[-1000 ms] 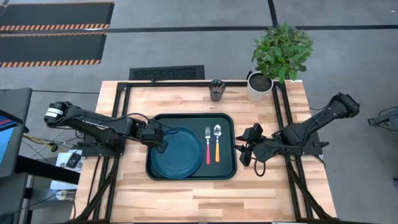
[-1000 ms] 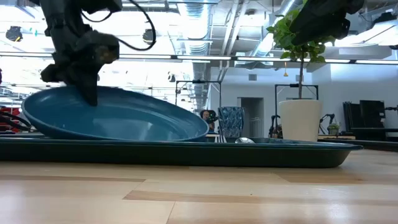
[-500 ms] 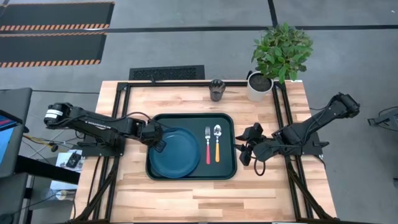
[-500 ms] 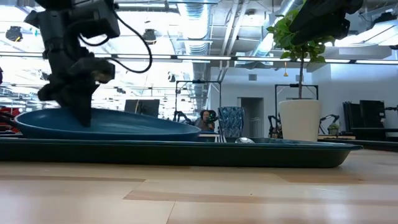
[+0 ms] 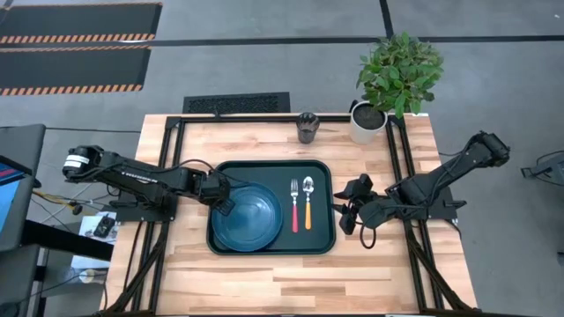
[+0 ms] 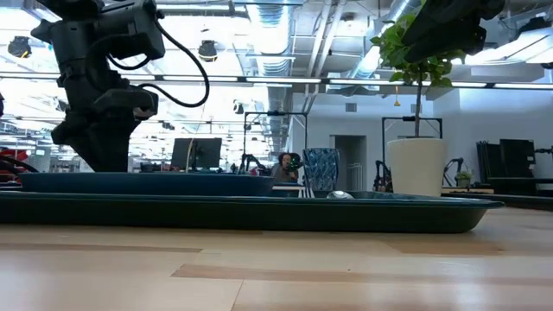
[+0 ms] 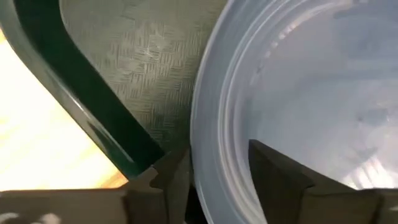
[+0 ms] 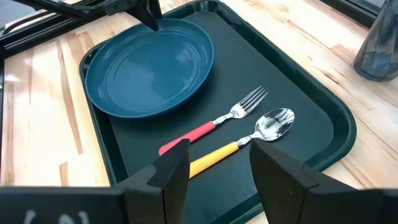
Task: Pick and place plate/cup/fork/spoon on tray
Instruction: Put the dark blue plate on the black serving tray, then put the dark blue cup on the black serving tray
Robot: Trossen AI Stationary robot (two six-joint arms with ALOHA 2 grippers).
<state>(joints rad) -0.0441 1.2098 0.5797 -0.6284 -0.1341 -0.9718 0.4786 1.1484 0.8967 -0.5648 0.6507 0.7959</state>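
Note:
The blue plate (image 5: 248, 217) lies flat in the left half of the dark green tray (image 5: 271, 163). My left gripper (image 5: 224, 203) is at the plate's far-left rim and opening; it also shows in the low view (image 6: 102, 160). The red-handled fork (image 5: 294, 208) and the orange-handled spoon (image 5: 307, 204) lie side by side on the tray's right half. The dark cup (image 5: 307, 127) stands on the table behind the tray. My right gripper (image 5: 348, 212) is open and empty just right of the tray. My left gripper has the plate's raised rim (image 7: 214, 155) at its far-left side between its two fingers, one finger inside the plate (image 7: 273, 171) and one outside (image 7: 173, 180). The fingers come from above, slanting from the table's left. The plate rests flat on the tray.
A white pot with a green plant (image 5: 367, 121) stands at the table's far right corner, right of the cup. Bare wood lies in front of the tray (image 5: 273, 277) and behind it.
My left gripper has gone down with the plate's left rim. The plate was tilted, its left side raised and its right side on the tray; now it lies flat on the tray.

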